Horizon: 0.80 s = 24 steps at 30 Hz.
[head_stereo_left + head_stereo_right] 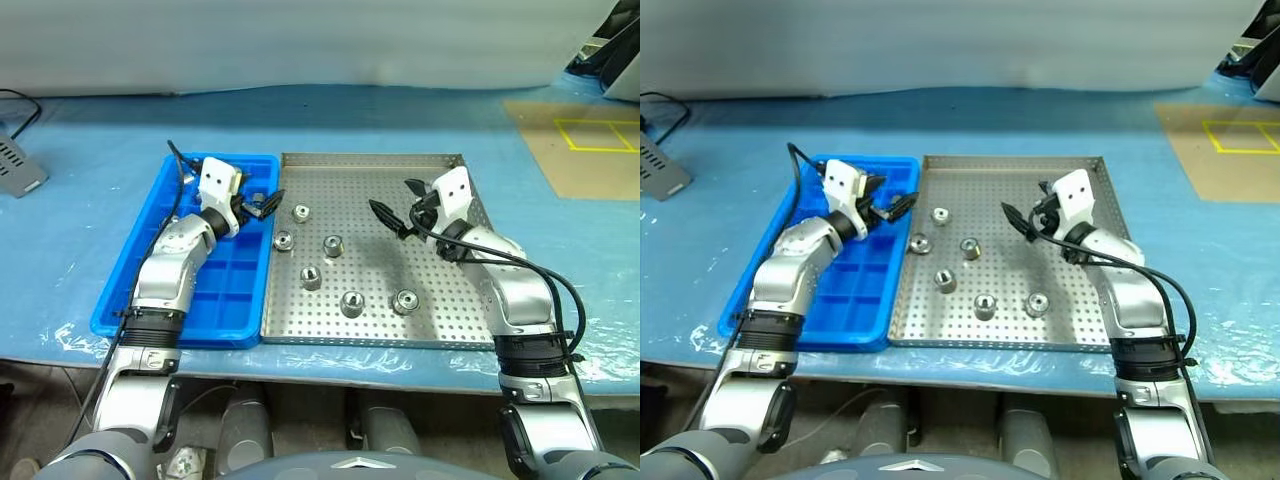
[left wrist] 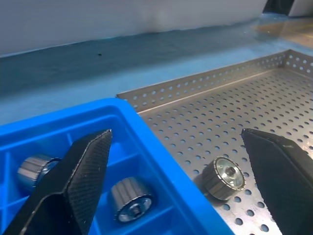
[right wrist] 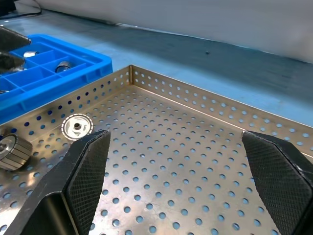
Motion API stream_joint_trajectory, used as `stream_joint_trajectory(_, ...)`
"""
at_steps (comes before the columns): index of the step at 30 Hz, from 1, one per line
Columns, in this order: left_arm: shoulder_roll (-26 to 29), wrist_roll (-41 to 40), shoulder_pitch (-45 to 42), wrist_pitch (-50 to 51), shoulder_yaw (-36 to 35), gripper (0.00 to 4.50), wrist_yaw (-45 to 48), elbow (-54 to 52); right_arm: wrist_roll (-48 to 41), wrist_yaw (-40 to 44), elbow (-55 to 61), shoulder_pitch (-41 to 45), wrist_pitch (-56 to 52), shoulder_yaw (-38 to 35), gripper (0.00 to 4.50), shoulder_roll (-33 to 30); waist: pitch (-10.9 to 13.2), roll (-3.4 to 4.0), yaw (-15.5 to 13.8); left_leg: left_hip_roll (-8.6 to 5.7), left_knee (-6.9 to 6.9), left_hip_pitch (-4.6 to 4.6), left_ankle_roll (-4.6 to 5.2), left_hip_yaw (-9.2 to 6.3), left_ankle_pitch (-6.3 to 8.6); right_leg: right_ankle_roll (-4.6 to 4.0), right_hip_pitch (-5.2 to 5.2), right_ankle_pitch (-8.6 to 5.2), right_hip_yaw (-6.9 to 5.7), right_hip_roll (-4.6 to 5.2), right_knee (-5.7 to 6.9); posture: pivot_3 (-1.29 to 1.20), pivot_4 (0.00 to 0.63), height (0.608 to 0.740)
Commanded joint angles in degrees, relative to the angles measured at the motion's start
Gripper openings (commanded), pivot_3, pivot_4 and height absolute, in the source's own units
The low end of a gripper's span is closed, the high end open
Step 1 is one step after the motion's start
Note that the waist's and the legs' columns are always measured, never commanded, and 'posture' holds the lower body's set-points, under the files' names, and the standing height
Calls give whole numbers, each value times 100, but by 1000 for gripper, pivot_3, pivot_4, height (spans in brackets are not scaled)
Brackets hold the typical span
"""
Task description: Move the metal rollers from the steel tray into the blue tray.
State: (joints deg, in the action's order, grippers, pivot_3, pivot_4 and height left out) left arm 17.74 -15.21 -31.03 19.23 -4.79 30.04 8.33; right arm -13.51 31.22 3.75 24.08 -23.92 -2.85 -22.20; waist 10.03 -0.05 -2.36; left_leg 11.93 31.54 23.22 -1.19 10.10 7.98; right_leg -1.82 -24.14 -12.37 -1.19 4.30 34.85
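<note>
Your steel tray [image 1: 440, 300], grey and perforated, holds six shiny metal rollers [image 1: 333, 245]; the blue tray [image 1: 225, 290] beside it has a few in its compartments. Your left gripper [image 1: 258, 210] and right gripper [image 1: 392, 220] hover level, jaws released, empty.

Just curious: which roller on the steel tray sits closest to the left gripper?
The far-left roller, beside the blue tray; the left gripper hovers next to it.

Readable text: you will find none on any surface.
Labels, brands, numbers: none legible to you on trays or arms.
</note>
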Motion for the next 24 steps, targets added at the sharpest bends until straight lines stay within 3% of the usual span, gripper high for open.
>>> stream_joint_trajectory(1,-52,-166,243,108,-100,4490,-134,-595,-104,47,85,165,51,31,4500,61,0,0,-16,-1,-1,0,0,0,0,-1,0,0,0,1,0,-51,150,740)
stream_joint_trajectory(16,291,-280,308,269,-137,4490,8,-828,-73,389,-449,617,313,98,4500,-12,0,0,-119,-1,-19,2,-12,-3,-8,-1,-4,-1,-10,1,-2,-34,150,740)
stream_joint_trajectory(24,1456,-457,-228,537,473,4490,2032,-600,-778,1660,496,401,-511,122,4500,-1024,1,1,-157,-1,-21,-2,-12,-2,-8,0,-5,-1,-8,1,-1,-108,150,740)
